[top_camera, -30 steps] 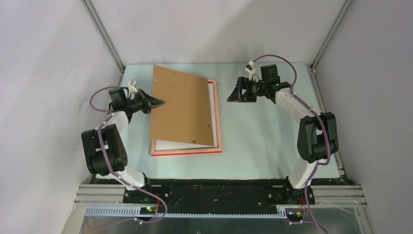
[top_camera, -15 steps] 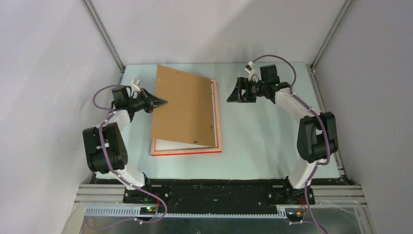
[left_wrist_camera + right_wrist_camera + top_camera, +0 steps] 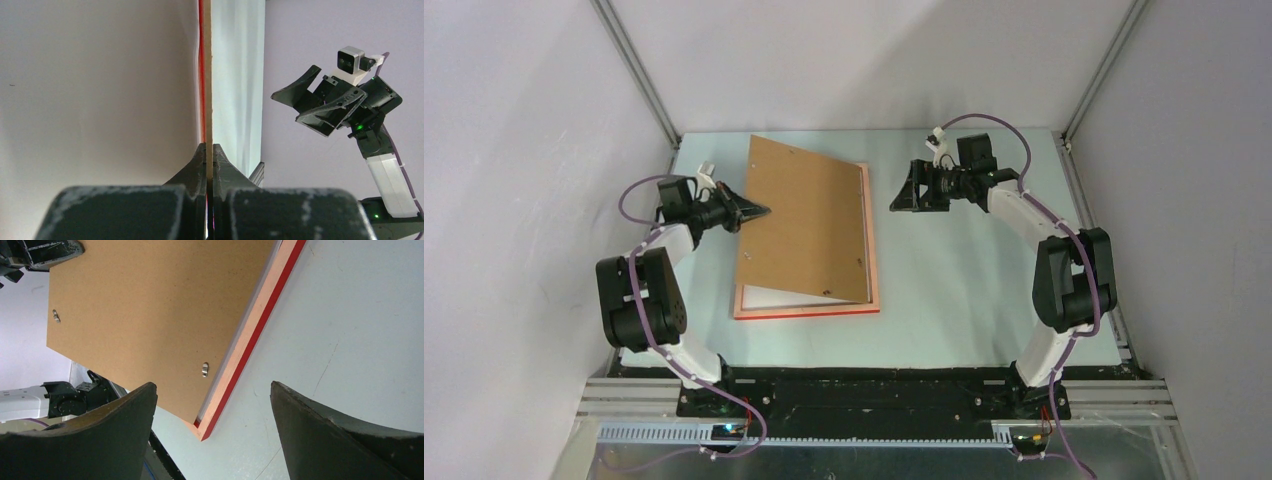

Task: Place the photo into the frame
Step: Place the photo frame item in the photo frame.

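Left gripper (image 3: 210, 150) is clamped shut on the left edge of the brown hardboard backing board (image 3: 804, 225), which is tilted up. Below its fingers, the thin red-rimmed frame (image 3: 804, 312) lies back-up on the pale green table (image 3: 974, 300), with the white-backed photo (image 3: 774, 297) inside. Right gripper (image 3: 906, 188) is wide open and empty, with the frame just beyond its fingertips.

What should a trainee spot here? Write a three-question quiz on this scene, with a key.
1. True or false: the left hand is shut on the edge of the brown backing board.
2. The right hand is: A) open, holding nothing; B) shut on the board; C) shut, holding nothing.
3. Fill in: the outer edge of the frame is coloured ____.
Key: 1 true; 2 A; 3 red.
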Robot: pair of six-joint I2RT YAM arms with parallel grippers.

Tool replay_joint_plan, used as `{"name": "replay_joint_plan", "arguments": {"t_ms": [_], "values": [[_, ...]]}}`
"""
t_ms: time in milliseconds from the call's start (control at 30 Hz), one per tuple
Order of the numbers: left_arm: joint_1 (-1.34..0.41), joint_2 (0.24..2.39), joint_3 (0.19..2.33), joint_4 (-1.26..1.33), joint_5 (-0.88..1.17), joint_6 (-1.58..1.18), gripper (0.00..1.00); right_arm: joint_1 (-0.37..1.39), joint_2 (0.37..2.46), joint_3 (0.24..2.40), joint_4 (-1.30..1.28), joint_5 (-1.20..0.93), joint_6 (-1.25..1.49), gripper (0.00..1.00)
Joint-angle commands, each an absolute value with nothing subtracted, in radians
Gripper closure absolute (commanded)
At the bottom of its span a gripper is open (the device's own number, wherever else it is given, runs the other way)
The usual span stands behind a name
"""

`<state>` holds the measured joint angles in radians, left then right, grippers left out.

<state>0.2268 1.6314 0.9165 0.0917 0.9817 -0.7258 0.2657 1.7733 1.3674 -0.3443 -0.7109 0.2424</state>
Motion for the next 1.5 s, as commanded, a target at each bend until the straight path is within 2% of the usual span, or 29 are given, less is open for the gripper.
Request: {"name": "replay_joint_plan", "arguments": {"t_ms": [0,1467], "values": [[0.211,1.622,0.969,0.135,1.055,-0.751,1.0,0.271,1.777,1.386,-0.345,-0.7,0.226,0.12],[0.206,1.615,0.932,0.113,1.009,-0.741,1.0,0.277,1.788,1.385,-0.35,-0.695,0.223,0.13]]}}
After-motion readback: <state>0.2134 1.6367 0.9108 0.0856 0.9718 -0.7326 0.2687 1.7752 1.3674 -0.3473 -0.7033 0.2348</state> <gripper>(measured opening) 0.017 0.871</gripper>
